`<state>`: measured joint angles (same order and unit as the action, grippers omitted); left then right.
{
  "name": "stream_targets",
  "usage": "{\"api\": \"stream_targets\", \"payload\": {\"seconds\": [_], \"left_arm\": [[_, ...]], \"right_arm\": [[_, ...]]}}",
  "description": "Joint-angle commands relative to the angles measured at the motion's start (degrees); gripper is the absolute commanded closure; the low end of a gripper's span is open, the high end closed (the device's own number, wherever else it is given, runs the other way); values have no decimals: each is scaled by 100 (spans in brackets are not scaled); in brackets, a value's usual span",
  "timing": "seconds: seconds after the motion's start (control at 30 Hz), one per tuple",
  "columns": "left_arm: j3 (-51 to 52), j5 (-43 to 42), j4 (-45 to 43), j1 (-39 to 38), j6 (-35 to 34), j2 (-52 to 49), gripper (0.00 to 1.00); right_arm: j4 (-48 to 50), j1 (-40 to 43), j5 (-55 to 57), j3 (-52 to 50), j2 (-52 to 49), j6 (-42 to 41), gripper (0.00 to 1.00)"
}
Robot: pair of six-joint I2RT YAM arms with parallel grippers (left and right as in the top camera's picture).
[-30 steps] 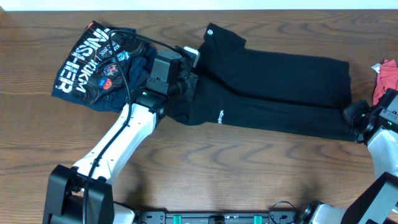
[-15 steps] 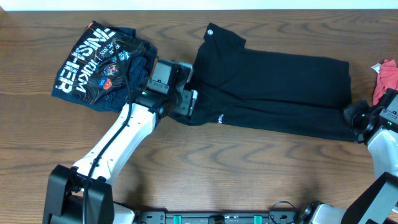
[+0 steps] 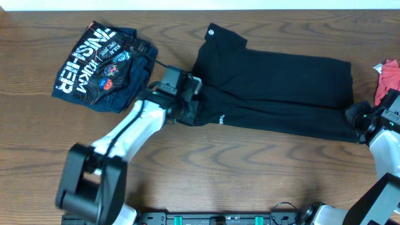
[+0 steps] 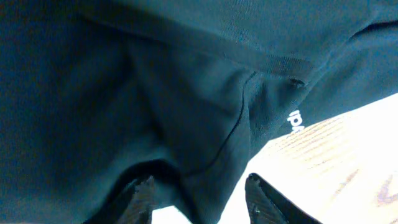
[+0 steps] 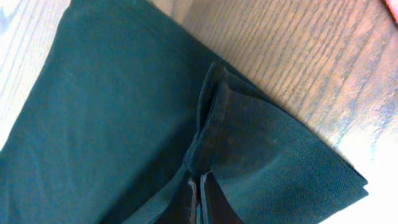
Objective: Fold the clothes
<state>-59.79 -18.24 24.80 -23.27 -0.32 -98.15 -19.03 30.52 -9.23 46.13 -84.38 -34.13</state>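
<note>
The black T-shirt point(image 3: 275, 81) lies spread across the table, with its white round logo point(image 3: 212, 29) at the top left. My left gripper point(image 3: 192, 100) sits at the shirt's lower left edge beside the small white text point(image 4: 295, 118). In the left wrist view its jaws stand apart around a hanging fold of black cloth point(image 4: 205, 124), so the left gripper point(image 4: 202, 194) is open. My right gripper point(image 3: 357, 117) is at the lower right corner. In its wrist view the right gripper point(image 5: 200, 183) is shut on a bunched hem of the black T-shirt point(image 5: 112, 112).
A folded navy printed garment point(image 3: 100, 65) lies at the back left, close to my left arm point(image 3: 134, 122). A red garment point(image 3: 389, 74) pokes in at the right edge. Bare brown wooden table point(image 3: 250, 169) runs along the front.
My left gripper let go of the shirt's left edge, came down toward the front to the lower left edge, and its jaws opened wide, then narrowed. The right gripper has not moved.
</note>
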Motion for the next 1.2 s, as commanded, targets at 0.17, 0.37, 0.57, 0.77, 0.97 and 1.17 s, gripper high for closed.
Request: {"api": "stream_targets", "payload": {"seconds": [0.17,0.37,0.57,0.77,0.97,1.17], "left_arm": [[52,15,-461,2,72,-155,94],[-57,334,-957,245,50,-155,94],[-72,334,-1226,348,57,-157,88],[-72,400,-1139,354,72,-162,83],[-70,586,-1001,358,72,-162,83],[-72,588,-988,358,72,-162,83]], "right_arm": [[-2,-59,90,98,-28,-55,99],[-44,-59,306,96,-28,-52,99],[-46,-59,350,98,-28,-44,99],[-48,-59,542,96,-28,85,99],[11,-59,544,98,-28,98,99],[323,-59,540,96,-31,96,99]]}}
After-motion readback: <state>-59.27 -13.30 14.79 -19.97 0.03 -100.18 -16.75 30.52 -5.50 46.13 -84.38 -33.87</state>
